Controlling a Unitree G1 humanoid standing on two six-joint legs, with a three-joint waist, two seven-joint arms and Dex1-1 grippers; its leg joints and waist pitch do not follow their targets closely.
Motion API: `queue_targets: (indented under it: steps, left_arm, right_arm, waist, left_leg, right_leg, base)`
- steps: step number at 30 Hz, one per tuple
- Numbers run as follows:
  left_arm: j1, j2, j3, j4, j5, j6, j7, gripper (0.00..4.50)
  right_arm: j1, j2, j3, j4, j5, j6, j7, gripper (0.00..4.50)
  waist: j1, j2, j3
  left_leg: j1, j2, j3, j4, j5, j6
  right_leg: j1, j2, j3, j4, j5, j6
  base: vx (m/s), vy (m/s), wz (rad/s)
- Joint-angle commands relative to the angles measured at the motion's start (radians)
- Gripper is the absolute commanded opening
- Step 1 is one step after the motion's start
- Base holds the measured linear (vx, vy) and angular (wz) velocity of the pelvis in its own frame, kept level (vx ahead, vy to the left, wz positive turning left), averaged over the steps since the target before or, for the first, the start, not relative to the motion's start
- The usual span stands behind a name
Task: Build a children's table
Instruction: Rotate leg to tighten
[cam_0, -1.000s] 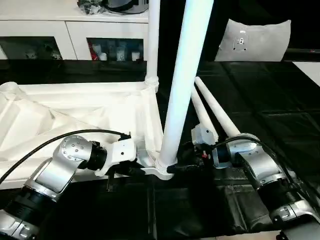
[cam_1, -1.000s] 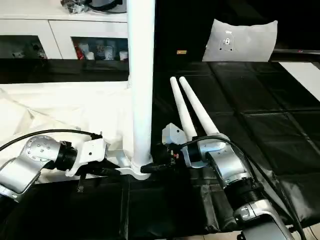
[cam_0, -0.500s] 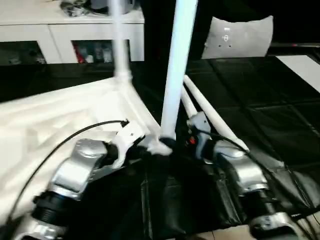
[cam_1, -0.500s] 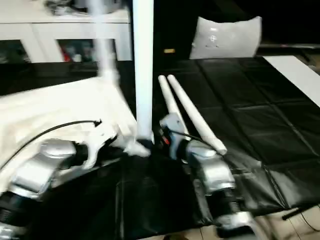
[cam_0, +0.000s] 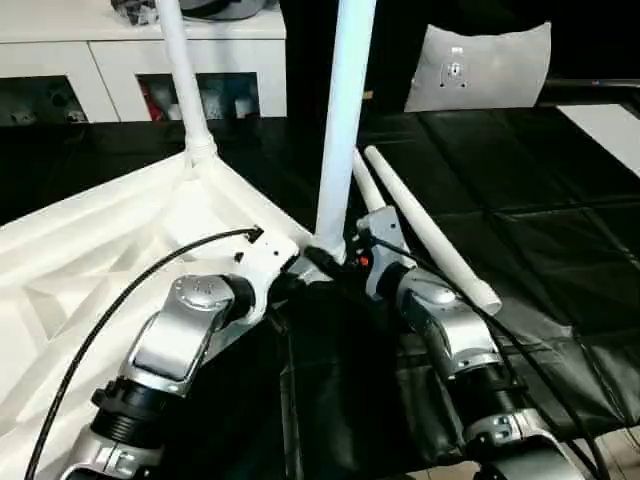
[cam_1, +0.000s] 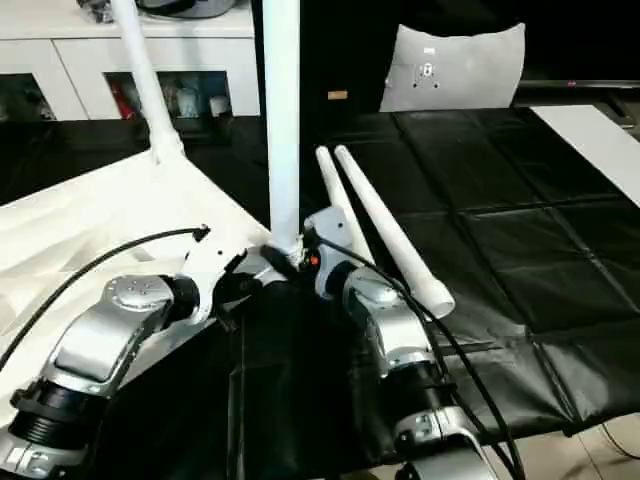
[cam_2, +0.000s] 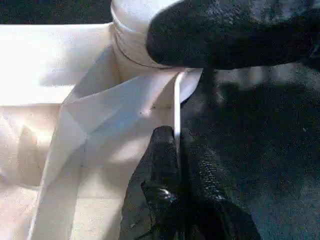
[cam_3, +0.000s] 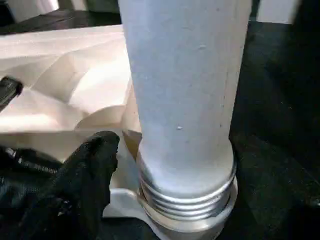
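A: Black sheet across a raised worktop, a white cabinet (cam_0: 120, 60) along the back wall, a grey cushion (cam_0: 480, 65) propped behind. Where is the table?

B: The tabletop (cam_0: 90, 260) lies upside down on the sheet, ribbed side up, so the corner sockets face upward for the legs. One leg (cam_0: 180, 70) stands in the far corner. A second leg (cam_0: 343, 120) stands upright in the near corner socket (cam_3: 185, 210), its threads still partly showing, so I judge it isn't fully screwed home.

A: And the other two?

B: Two spare legs (cam_0: 425, 230) lie side by side on the sheet, just beside the right arm, within easy reach.

A: What are the pincers doing?

B: The left gripper (cam_2: 175, 145) is pinched shut on the thin edge of the tabletop beside that socket, likely to stop the top turning. The right gripper (cam_0: 335, 265) sits at the base of the near leg with one black finger (cam_3: 85, 170) beside it; whether it clasps the leg or stands open around it, I cannot tell.
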Motion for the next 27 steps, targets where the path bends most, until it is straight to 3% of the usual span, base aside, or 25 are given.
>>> queue_targets:
  steps: [1,2,6,9,16,17,18,19,20,22,25,26,27]
  left_arm:
    - [-0.018,0.024,-0.005,-0.018,-0.003,-0.055,-0.027,0.00]
    - [-0.015,0.031,-0.005,-0.016,-0.008,-0.066,-0.038,0.00]
    - [0.001,0.098,-0.012,-0.005,-0.042,-0.154,-0.142,0.00]
    - [0.006,0.136,-0.022,0.018,-0.054,-0.233,-0.217,0.00]
    - [0.014,0.176,-0.057,0.041,-0.083,-0.357,-0.343,0.00]
    - [0.020,0.205,-0.087,0.042,-0.078,-0.391,-0.395,0.00]
    - [0.024,0.226,-0.108,0.043,-0.074,-0.414,-0.431,0.00]
    - [0.024,0.229,-0.111,0.044,-0.073,-0.419,-0.435,0.00]
    - [0.028,0.261,-0.136,0.051,-0.071,-0.457,-0.486,0.00]
    - [0.029,0.272,-0.143,0.054,-0.072,-0.471,-0.506,0.00]
    - [0.030,0.279,-0.147,0.055,-0.072,-0.480,-0.520,0.00]
    - [0.028,0.284,-0.148,0.065,-0.067,-0.498,-0.533,0.00]
    - [0.028,0.284,-0.148,0.065,-0.067,-0.498,-0.533,0.00]
  right_arm:
    - [0.026,-0.017,0.052,-0.031,-0.002,-0.047,0.074,4.19]
    - [0.029,-0.027,0.049,-0.033,-0.002,-0.057,0.085,4.40]
    - [0.051,-0.118,0.027,-0.075,0.039,-0.108,0.230,4.40]
    - [0.052,-0.183,0.045,-0.097,0.059,-0.108,0.355,4.40]
    - [0.011,-0.258,0.071,-0.059,0.055,-0.119,0.465,4.40]
    - [-0.007,-0.272,0.084,-0.041,0.047,-0.124,0.495,4.40]
    - [-0.019,-0.282,0.092,-0.028,0.042,-0.126,0.516,4.40]
    - [-0.021,-0.283,0.093,-0.026,0.041,-0.127,0.520,4.40]
    - [-0.034,-0.298,0.111,-0.014,0.036,-0.132,0.569,4.40]
    - [-0.037,-0.305,0.121,-0.011,0.034,-0.134,0.593,4.40]
    - [-0.040,-0.309,0.128,-0.010,0.033,-0.136,0.608,4.40]
    - [-0.041,-0.317,0.146,-0.007,0.032,-0.138,0.644,4.06]
    - [-0.041,-0.317,0.146,-0.007,0.032,-0.138,0.644,4.06]
  waist:
    - [0.008,0.011,-0.066]
    - [0.007,0.009,-0.066]
    - [0.012,0.009,-0.067]
    - [0.016,0.010,-0.068]
    - [0.034,0.011,-0.070]
    - [0.035,-0.009,-0.071]
    - [0.043,0.000,-0.071]
    - [0.042,0.002,-0.071]
    - [0.050,-0.006,-0.070]
    - [0.051,-0.001,-0.068]
    - [0.048,-0.003,-0.068]
    - [0.046,-0.008,-0.068]
    - [0.046,-0.008,-0.068]
  left_leg:
    - [-0.001,0.022,-0.004,-0.061,-0.165,0.057]
    - [-0.002,0.022,-0.003,-0.059,-0.160,0.059]
    - [-0.001,0.021,-0.002,-0.058,-0.169,0.075]
    - [0.000,0.022,-0.003,-0.058,-0.173,0.079]
    - [0.007,0.027,-0.001,-0.057,-0.182,0.063]
    - [0.005,0.026,0.001,-0.057,-0.181,0.066]
    - [0.004,0.025,-0.003,-0.058,-0.174,0.070]
    - [0.006,0.026,-0.001,-0.057,-0.174,0.068]
    - [0.009,0.027,0.000,-0.057,-0.175,0.069]
    - [0.008,0.029,0.001,-0.059,-0.174,0.066]
    - [0.008,0.030,-0.002,-0.061,-0.189,0.051]
    - [0.006,0.029,-0.002,-0.060,-0.191,0.051]
    - [0.006,0.029,-0.002,-0.060,-0.191,0.051]
  right_leg:
    - [0.066,-0.057,0.059,-0.069,-0.258,-0.174]
    - [0.067,-0.056,0.060,-0.067,-0.239,-0.177]
    - [0.068,-0.055,0.059,-0.067,-0.239,-0.179]
    - [0.069,-0.055,0.059,-0.069,-0.249,-0.180]
    - [0.064,-0.056,0.062,-0.062,-0.237,-0.203]
    - [0.067,-0.057,0.062,-0.063,-0.249,-0.197]
    - [0.067,-0.061,0.062,-0.060,-0.264,-0.196]
    - [0.064,-0.061,0.063,-0.061,-0.269,-0.196]
    - [0.062,-0.061,0.064,-0.061,-0.279,-0.191]
    - [0.061,-0.060,0.065,-0.060,-0.277,-0.188]
    - [0.063,-0.060,0.064,-0.059,-0.278,-0.184]
    - [0.065,-0.060,0.065,-0.059,-0.284,-0.181]
    - [0.065,-0.060,0.065,-0.059,-0.284,-0.181]
  base:
    - [0.000,0.000,0.00]
    - [0.000,0.000,0.00]
    - [0.000,0.000,0.00]
    - [0.000,0.000,0.00]
    - [0.000,0.000,0.00]
    - [0.000,0.000,0.00]
    - [0.000,0.000,0.00]
    - [0.000,0.000,0.00]
    - [0.000,0.000,0.00]
    - [0.000,0.000,0.00]
    - [0.000,0.000,0.00]
    - [0.000,0.000,0.00]
    - [0.000,0.000,0.00]
